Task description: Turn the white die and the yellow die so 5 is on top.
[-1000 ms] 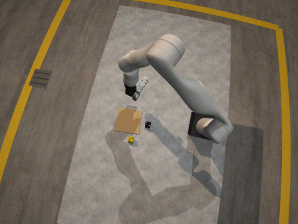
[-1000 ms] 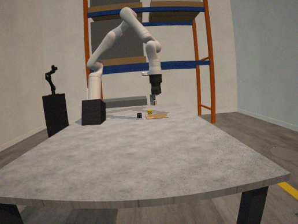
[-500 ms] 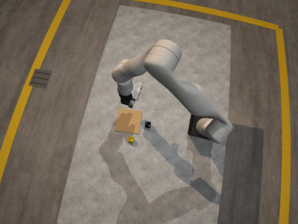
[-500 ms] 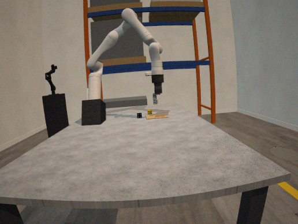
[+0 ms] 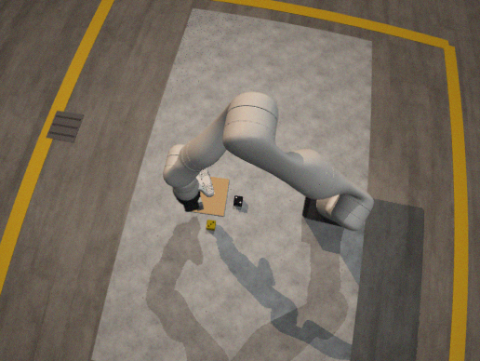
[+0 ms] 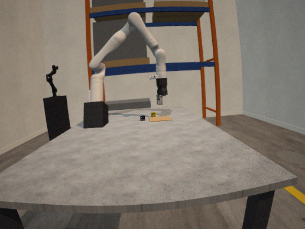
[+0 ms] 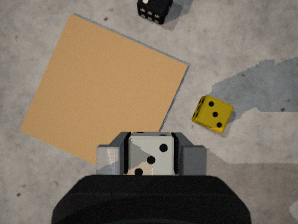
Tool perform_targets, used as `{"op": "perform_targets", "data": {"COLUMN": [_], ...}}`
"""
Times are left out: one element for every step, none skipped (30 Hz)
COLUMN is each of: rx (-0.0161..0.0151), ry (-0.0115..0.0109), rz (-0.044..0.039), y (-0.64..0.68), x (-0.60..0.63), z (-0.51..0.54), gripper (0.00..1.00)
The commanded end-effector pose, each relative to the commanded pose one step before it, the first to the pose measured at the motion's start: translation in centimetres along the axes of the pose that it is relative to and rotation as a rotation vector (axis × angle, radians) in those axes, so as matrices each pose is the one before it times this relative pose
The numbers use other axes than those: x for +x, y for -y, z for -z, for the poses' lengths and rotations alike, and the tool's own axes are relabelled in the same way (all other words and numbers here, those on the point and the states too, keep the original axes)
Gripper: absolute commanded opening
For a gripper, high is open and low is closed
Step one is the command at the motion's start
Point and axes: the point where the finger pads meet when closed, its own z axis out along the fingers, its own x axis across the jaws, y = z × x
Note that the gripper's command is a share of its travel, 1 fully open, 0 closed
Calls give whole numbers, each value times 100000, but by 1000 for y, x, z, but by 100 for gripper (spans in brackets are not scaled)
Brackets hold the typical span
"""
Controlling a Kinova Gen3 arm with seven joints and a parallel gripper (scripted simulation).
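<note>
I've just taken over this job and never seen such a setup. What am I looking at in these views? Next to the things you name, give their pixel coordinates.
The machine is one jointed white robot arm [image 5: 251,116] [image 6: 134,22], its foot on a dark block [image 6: 95,115]. At its far end is a two-finger gripper [image 6: 159,104] [image 7: 151,146].

One picture looks down from above. Another looks along the table [image 5: 279,60] [image 6: 148,153] from one end. The third comes from a camera at the wrist, looking past the fingers.

On the table lie a thin square tan mat [image 5: 216,195] [image 6: 160,118] [image 7: 105,85], a yellow die [image 5: 211,225] [image 6: 153,114] [image 7: 214,114] beside it, three dots up, and a black die [image 5: 238,201] [image 6: 142,118] [image 7: 154,10], also off the mat.

The fingers hold a white die [image 7: 151,152] above the table; the face towards the wrist camera shows three dots.
</note>
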Motion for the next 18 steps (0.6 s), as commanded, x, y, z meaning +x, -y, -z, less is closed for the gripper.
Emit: {"op": "perform_targets", "data": {"rx": [-478, -128, -110, -174, -57, -200, -148, -89, -37, -6, -3, 0, 0, -22, -58, -109, -175, -253], "ry": [848, -72, -62, -100, -33, -113, -83, -50, -21, -3, 0, 0, 0, -2, -5, -9, -15, -21], "rz": [17083, 4651, 3620, 5189, 1590, 5152, 3514, 2014, 821, 128, 0, 0, 0, 0, 1, 2, 3, 5], "y": [-1917, -558, -455, -669, -216, -703, -501, -296, -123, -19, 0, 0, 0, 0, 1, 1, 2, 3], "x": [3623, 941, 723, 1031, 309, 1005, 674, 381, 154, 24, 0, 0, 0, 0, 0, 0, 1, 1], "z": [-38, -41, -32, -45, -14, -44, -30, -17, -7, -1, 0, 0, 0, -1, -2, -4, -6, -8], "gripper": [57, 57, 57, 57, 57, 57, 57, 57, 57, 57, 57, 57, 57, 57, 57, 57, 57, 57]}}
